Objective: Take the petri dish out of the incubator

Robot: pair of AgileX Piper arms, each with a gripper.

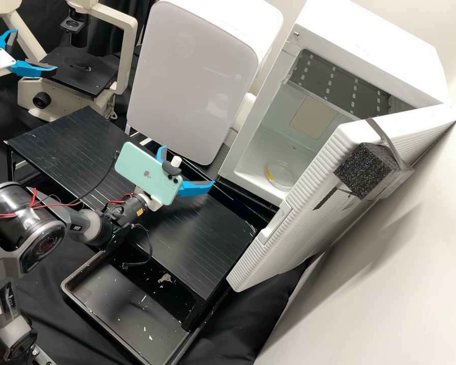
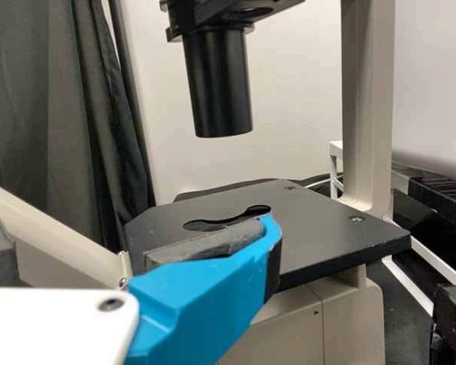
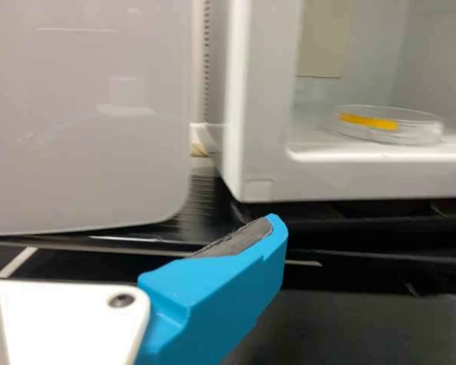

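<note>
On a black bench (image 1: pixel 207 243), an open incubator (image 1: pixel 370 43) at two o'clock holds the dish (image 1: pixel 283 176); the right gripper (image 1: pixel 188 166), fingers wide, seems at the approach step and must next reach toward three, the left gripper (image 1: pixel 35 49), at ten, also gaping.

Petri dish (image 3: pixel 391 125) (yellow-marked) inside incubator (image 1: pixel 370 48)

Free passage above black platform (image 1: pixel 197 238), from right gripper (image 1: pixel 188 165) to incubator's (image 1: pixel 385 38) open front. Air free over petri dish (image 3: pixel 418 128). Obstacles: swung-out door (image 1: pixel 294 223) with foam block (image 1: pixel 361 170) flanks one side, grey-fronted box (image 1: pixel 192 76) other; raised sill (image 3: pixel 365 179) at entry.
</note>
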